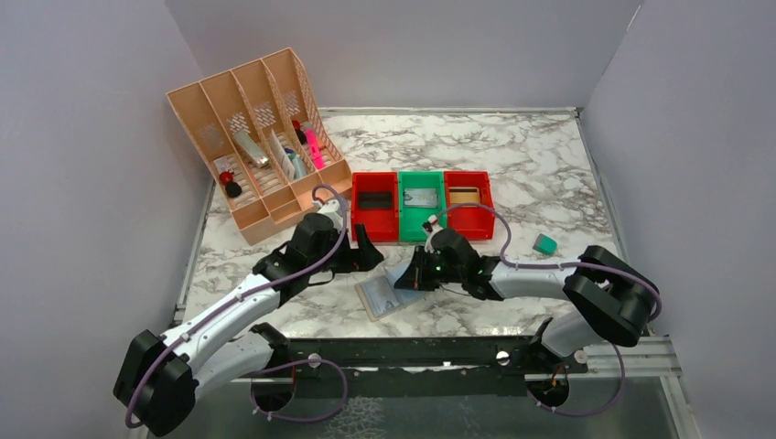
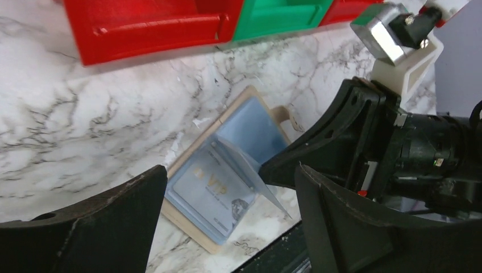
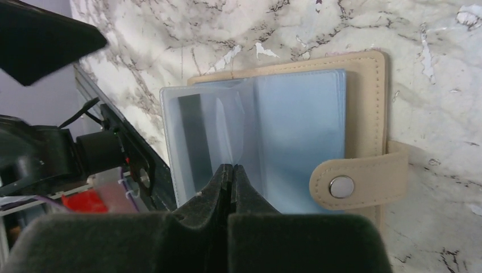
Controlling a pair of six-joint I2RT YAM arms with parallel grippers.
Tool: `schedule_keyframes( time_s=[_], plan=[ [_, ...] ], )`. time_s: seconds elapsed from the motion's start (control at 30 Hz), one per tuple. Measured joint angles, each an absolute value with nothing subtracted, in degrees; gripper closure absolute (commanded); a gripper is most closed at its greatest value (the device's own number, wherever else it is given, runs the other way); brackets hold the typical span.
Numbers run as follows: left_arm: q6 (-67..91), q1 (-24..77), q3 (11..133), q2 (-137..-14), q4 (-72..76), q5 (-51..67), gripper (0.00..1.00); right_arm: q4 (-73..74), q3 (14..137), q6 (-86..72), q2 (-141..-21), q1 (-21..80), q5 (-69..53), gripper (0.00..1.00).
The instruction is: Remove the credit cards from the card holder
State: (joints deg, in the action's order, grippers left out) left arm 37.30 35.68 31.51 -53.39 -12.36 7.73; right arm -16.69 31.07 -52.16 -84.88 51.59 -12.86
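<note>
The card holder (image 1: 384, 294) lies open on the marble table, tan outside with pale blue clear sleeves. In the left wrist view it (image 2: 227, 165) shows a pale card marked VIP (image 2: 211, 186) inside a sleeve. My right gripper (image 1: 409, 277) is shut on the edge of one clear sleeve and holds it lifted; the right wrist view shows the jaws (image 3: 230, 169) pinched together beside the snap tab (image 3: 341, 186). My left gripper (image 1: 369, 251) is open and empty just above and left of the holder, its fingers (image 2: 85, 227) wide apart.
A row of red (image 1: 375, 203), green (image 1: 420, 201) and red (image 1: 468, 199) bins stands just behind the holder. A peach file organiser (image 1: 261, 137) stands at the back left. A small teal block (image 1: 545, 243) lies to the right.
</note>
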Motion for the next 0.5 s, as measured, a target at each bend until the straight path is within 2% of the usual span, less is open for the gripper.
schedule_keyframes(
  time_s=[0.17,0.3,0.4,0.5],
  plan=[
    [41.36,35.68,28.32,-57.69,-5.43,14.72,0.29,-19.99,28.73,-54.39,-84.88,50.78,-14.59,0.99],
    [43.57,36.34,28.23,-60.84,-0.45,18.06,0.32,-20.51,28.1,-55.22,-84.88,50.33,-14.85,0.99],
    [44.64,37.56,28.23,-62.46,2.44,19.03,0.37,-20.69,27.99,-55.59,-84.88,50.11,-14.9,0.99],
    [45.19,38.92,28.21,-64.27,3.9,19.27,0.35,-20.95,27.94,-55.81,-84.88,49.89,-14.9,0.99]
  ],
)
